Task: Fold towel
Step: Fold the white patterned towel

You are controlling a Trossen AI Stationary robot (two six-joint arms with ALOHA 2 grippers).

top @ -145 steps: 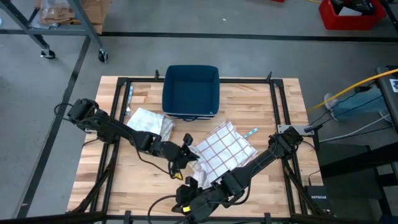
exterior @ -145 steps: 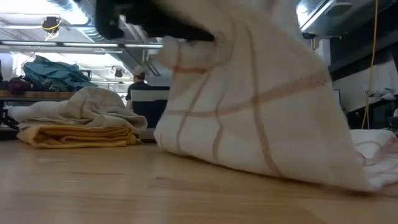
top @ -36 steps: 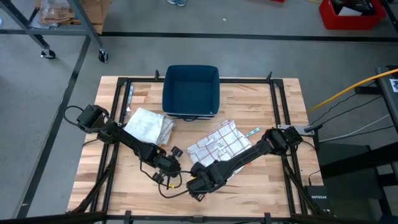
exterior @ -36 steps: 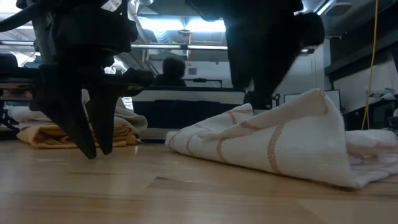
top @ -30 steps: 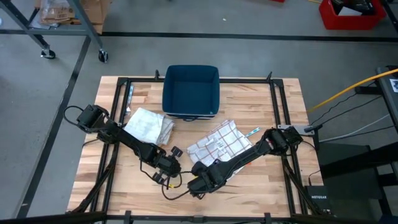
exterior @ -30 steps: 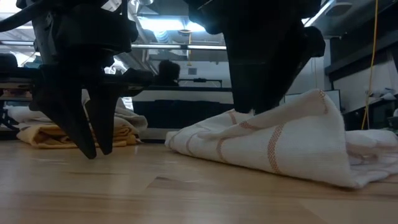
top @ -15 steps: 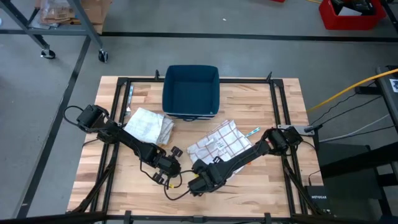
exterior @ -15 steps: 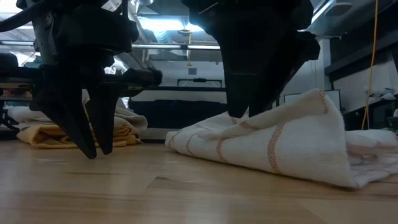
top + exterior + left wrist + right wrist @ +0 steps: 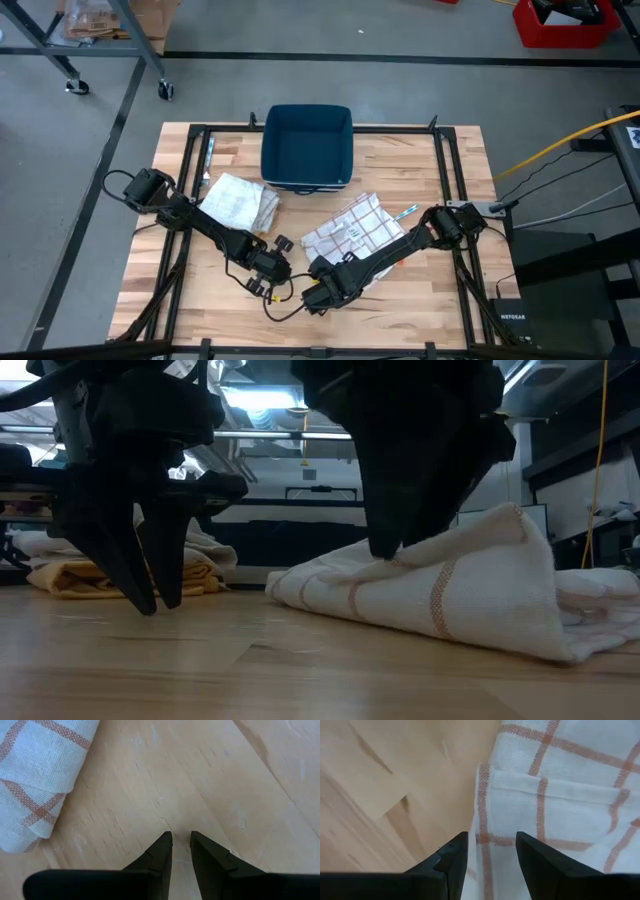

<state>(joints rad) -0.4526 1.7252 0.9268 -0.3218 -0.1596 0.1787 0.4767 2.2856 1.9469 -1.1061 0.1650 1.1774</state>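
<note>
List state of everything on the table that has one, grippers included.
Checked towel: partly folded, bunched, lying on the table.
Second towel: folded, lying left of the bin.
Blue bin: upright, nothing visible inside.
Left gripper: nearly shut, holding nothing, low over bare wood beside the checked towel.
Right gripper: open, fingers straddling the checked towel's edge.

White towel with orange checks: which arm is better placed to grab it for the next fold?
Right, probably. The right gripper is open, straddling the edge of the white orange-checked towel. The left gripper is nearly shut over bare wooden table, beside the towel.
</note>
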